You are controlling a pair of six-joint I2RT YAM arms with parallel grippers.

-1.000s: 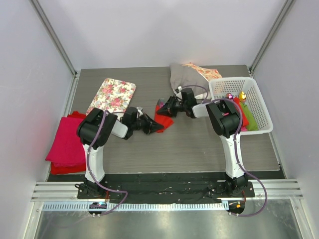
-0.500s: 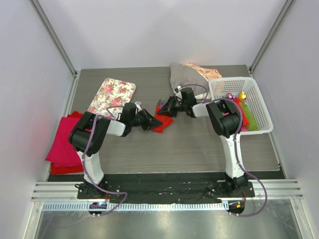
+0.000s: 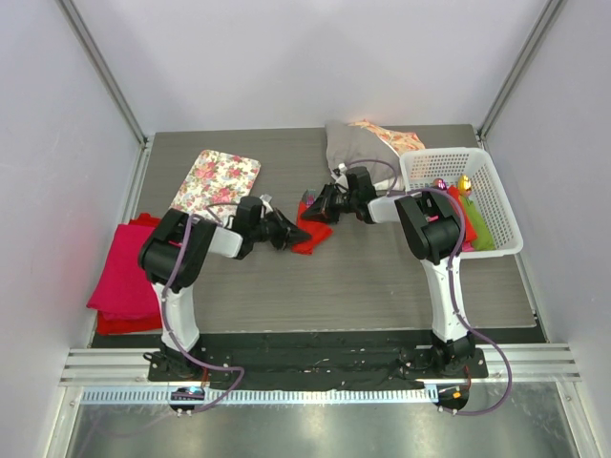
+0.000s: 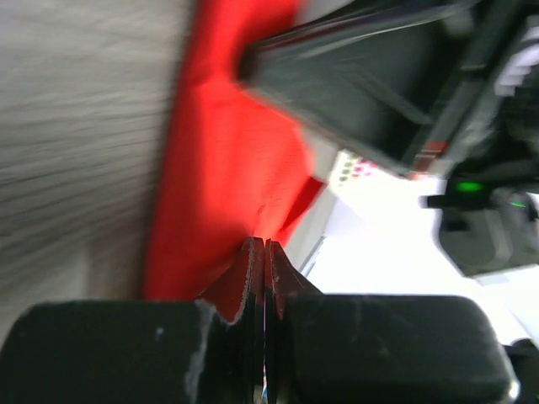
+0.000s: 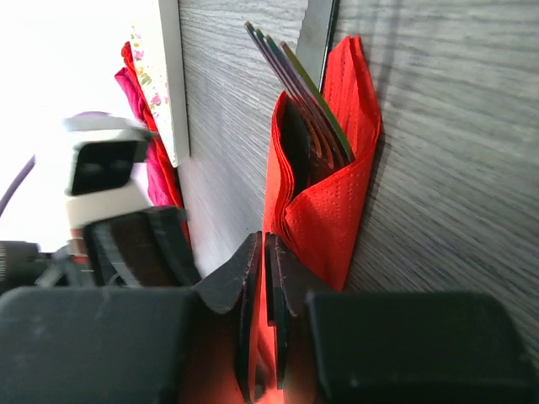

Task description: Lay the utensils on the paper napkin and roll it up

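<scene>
The bright red paper napkin (image 3: 310, 232) lies mid-table, folded over the utensils. In the right wrist view the napkin (image 5: 328, 210) wraps several thin purple-tinted utensil handles (image 5: 290, 71) that stick out of its far end. My right gripper (image 3: 316, 208) is at the napkin's far side; its jaws (image 5: 264, 244) are shut on a red napkin edge. My left gripper (image 3: 294, 234) is at the napkin's left side; in the left wrist view it (image 4: 265, 246) is shut on the napkin's edge (image 4: 227, 168). The two grippers are close together.
A floral board (image 3: 215, 181) lies at the back left. A magenta cloth stack (image 3: 124, 272) sits at the left edge. A white basket (image 3: 420, 170) with coloured items stands at the right. A grey and floral pouch (image 3: 358, 143) is at the back.
My left gripper moved up a little. The right gripper stayed almost still.
</scene>
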